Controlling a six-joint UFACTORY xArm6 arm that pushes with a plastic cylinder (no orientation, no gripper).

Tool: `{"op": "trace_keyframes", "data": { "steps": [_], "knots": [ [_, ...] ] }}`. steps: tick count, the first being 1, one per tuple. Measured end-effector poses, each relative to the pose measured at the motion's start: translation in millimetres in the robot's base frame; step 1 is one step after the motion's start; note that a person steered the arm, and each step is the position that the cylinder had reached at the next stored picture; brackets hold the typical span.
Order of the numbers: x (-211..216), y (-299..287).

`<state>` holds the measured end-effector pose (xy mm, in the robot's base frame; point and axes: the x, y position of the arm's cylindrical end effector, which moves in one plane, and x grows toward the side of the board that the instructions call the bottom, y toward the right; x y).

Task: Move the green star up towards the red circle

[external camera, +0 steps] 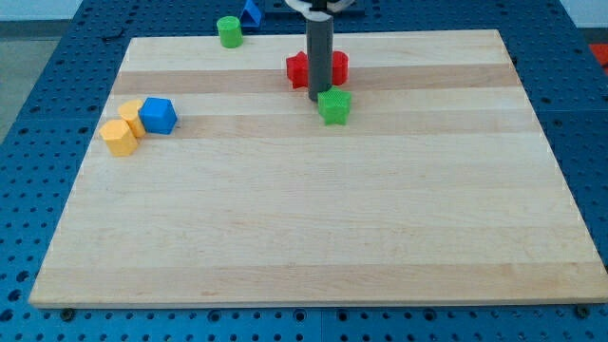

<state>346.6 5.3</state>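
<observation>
The green star (334, 106) lies on the wooden board (313, 209), a little above the board's middle height and near the view's centre. My tip (317, 100) rests on the board just left of the star, close to touching it. The rod rises straight up from there. Red blocks (302, 68) sit just above the star, partly hidden behind the rod, so their shapes and number are hard to make out. One red part (338, 66) shows to the rod's right.
A green cylinder (229, 31) stands at the board's top edge. A blue block (251, 11) lies just beyond it. At the view's left sit a blue cube (158, 115) and two yellow blocks (120, 137), (132, 113).
</observation>
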Motion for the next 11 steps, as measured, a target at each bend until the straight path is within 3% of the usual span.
{"op": "trace_keyframes", "data": {
  "steps": [3, 4, 6, 7, 8, 9, 11],
  "knots": [
    [111.1, 2.1],
    [117.3, 40.5],
    [45.8, 49.8],
    [31.4, 49.8],
    [57.7, 55.8],
    [75.4, 16.1],
    [24.4, 10.5]
  ]
}}
